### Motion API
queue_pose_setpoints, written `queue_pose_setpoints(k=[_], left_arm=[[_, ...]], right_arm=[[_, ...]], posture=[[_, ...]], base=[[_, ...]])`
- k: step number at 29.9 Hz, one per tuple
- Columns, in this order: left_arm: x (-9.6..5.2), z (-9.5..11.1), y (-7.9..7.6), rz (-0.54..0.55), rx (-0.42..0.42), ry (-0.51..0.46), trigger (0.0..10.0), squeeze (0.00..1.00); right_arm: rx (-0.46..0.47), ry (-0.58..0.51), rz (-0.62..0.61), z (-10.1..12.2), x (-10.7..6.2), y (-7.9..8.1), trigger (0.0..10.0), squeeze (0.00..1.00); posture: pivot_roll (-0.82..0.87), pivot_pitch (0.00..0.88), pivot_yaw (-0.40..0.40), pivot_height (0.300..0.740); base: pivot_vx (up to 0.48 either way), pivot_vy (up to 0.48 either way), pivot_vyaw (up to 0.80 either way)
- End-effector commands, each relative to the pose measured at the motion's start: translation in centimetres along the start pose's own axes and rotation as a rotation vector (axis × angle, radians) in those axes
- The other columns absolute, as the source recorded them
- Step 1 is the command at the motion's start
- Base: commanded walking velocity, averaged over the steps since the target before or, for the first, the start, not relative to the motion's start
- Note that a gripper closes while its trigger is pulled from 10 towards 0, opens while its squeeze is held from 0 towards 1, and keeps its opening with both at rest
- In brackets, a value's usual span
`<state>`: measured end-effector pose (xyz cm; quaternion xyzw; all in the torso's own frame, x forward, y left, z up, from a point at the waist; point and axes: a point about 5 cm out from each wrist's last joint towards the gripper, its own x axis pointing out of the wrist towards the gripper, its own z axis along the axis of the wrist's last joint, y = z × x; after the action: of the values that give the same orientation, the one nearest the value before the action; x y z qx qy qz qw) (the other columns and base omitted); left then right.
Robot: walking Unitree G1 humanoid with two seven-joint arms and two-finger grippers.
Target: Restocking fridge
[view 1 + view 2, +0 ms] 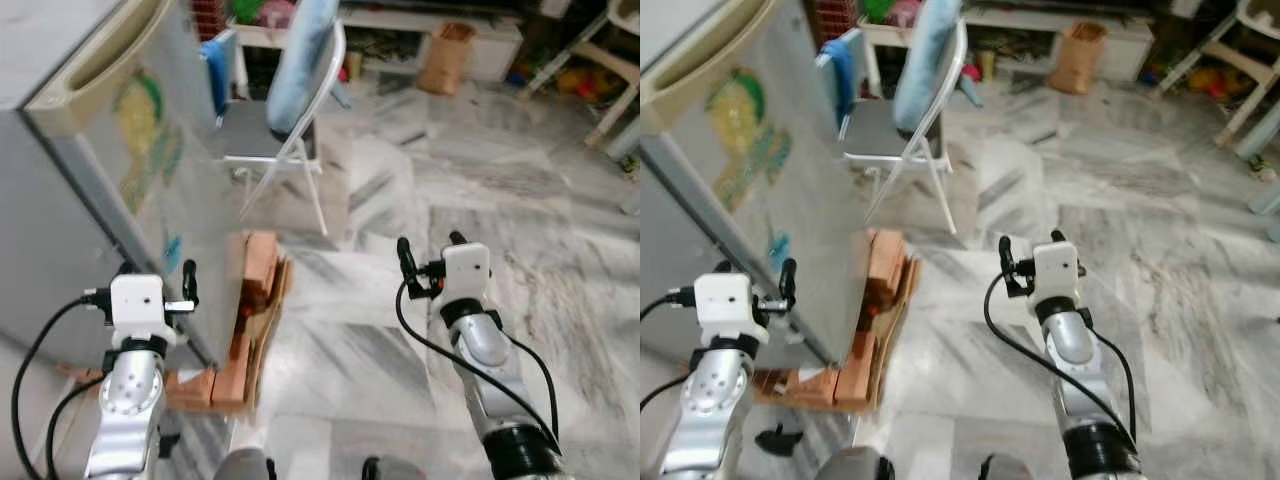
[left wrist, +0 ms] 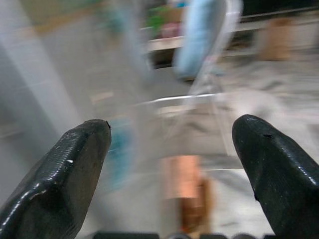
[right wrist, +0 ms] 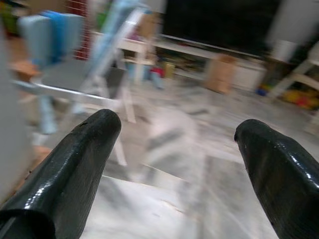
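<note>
Left claw (image 2: 169, 149) and right claw (image 3: 172, 144) both spread wide, empty, beside fridge (image 1: 110, 150)

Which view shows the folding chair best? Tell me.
The right eye view: the folding chair appears whole and sharp, seat, legs and blue cushion. The left eye view nearly matches it. Both wrist views show it blurred beyond the black fingers.

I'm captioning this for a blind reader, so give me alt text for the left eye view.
Two robot arms reach forward with open, empty grippers, the left gripper beside a grey fridge standing on bricks, the right gripper over marble floor. A folding chair stands behind.
</note>
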<state>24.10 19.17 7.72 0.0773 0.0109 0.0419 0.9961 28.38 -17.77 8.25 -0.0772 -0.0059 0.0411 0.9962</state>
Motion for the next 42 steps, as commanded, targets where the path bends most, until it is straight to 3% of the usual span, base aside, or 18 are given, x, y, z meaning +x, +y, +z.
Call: queue_pose_setpoints(k=[1,14,22,35,37,42], left_arm=[[0.0,0.0,0.1,-0.010,0.006,-0.002,10.0,0.00],[0.0,0.4,-0.2,-0.004,0.011,-0.022,10.0,0.00],[-0.2,0.1,0.7,0.092,0.029,-0.011,10.0,0.00],[2.2,0.6,2.3,0.151,0.079,-0.031,10.0,0.00],[3.3,1.1,3.4,0.219,0.108,-0.046,10.0,0.00],[3.7,1.4,4.1,0.246,0.104,-0.054,10.0,0.00]], right_arm=[[0.001,-0.014,-0.005,0.3,0.0,-0.2,10.0,0.00],[0.003,-0.009,-0.005,0.1,-0.1,0.0,10.0,0.00],[0.000,-0.008,0.007,0.1,-0.2,0.0,10.0,0.00],[0.000,-0.015,0.023,0.5,-0.2,0.1,10.0,0.00],[-0.007,-0.025,0.076,0.9,-0.6,0.4,10.0,0.00],[-0.016,-0.043,0.128,1.2,-1.0,0.7,10.0,0.00]], posture=[[0.11,0.058,0.006,0.740],[0.11,0.063,0.005,0.740],[0.10,0.066,0.002,0.740],[0.08,0.082,-0.006,0.740],[0.07,0.087,-0.007,0.740],[0.06,0.093,-0.008,0.740]], base=[[0.000,0.480,-0.62],[0.000,0.061,-0.08],[0.000,0.000,0.00],[0.000,0.000,0.00],[0.000,0.000,0.00],[0.000,0.000,0.48]])
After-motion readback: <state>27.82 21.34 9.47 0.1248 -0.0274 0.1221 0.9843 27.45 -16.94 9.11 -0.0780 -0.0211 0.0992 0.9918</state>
